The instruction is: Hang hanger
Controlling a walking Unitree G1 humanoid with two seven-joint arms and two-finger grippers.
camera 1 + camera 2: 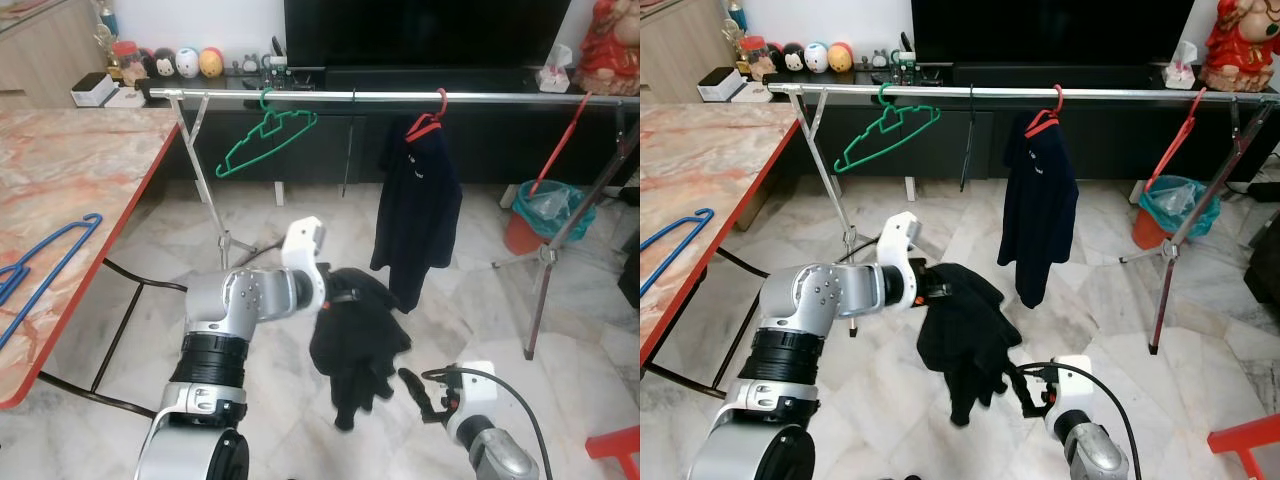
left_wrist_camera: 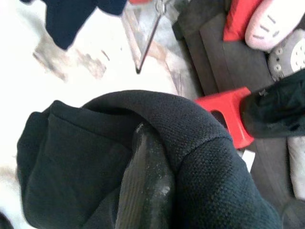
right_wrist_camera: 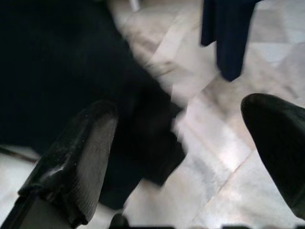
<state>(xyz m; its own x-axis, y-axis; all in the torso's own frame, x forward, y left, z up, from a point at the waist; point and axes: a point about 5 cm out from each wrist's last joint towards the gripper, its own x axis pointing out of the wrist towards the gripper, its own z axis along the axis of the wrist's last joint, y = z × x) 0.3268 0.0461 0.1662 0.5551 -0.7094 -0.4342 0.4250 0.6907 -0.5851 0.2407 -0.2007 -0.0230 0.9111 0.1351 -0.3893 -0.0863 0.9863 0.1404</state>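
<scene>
Nearest the head camera: left silver arm, elbow bent, left gripper (image 1: pixel 335 297) buried in a bunched black knit garment (image 1: pixel 360 340) that is hanging off it above the pale marble floor (image 1: pixel 460 300). Wrist view is showing one black finger (image 2: pixel 145 186) under the fabric fold, so the pincer is closed on the cloth. Can't make out a hanger inside that bundle; judging there should be one, but not visible.

Right gripper (image 1: pixel 420 393) is sitting low, just beside the bottom of the garment, not touching as far as I can tell. Its fingers (image 3: pixel 71 162) are spread wide, holding nothing.

The long silver metal clothes rail (image 1: pixel 400 97) on tripod stands is well ahead of the robot. Already hanging on it: an empty green plastic hanger (image 1: pixel 262 135), tilted, and a red plastic hanger (image 1: pixel 428 122) carrying a dark navy shirt (image 1: pixel 415 210). A dark empty hanger between them, free rail right of the shirt.

A blue wire hanger (image 1: pixel 45 262) is lying on the red-edged marble-pattern table (image 1: pixel 80 170) to the robot's left, untouched.

Progress, my read: garment is picked up and in the air, nothing more. Remaining: close the gap to the rail, raise the load, hook it over the bar, release. Risk: cloth is bunched, hook location unknown, could slip from the grip.
</scene>
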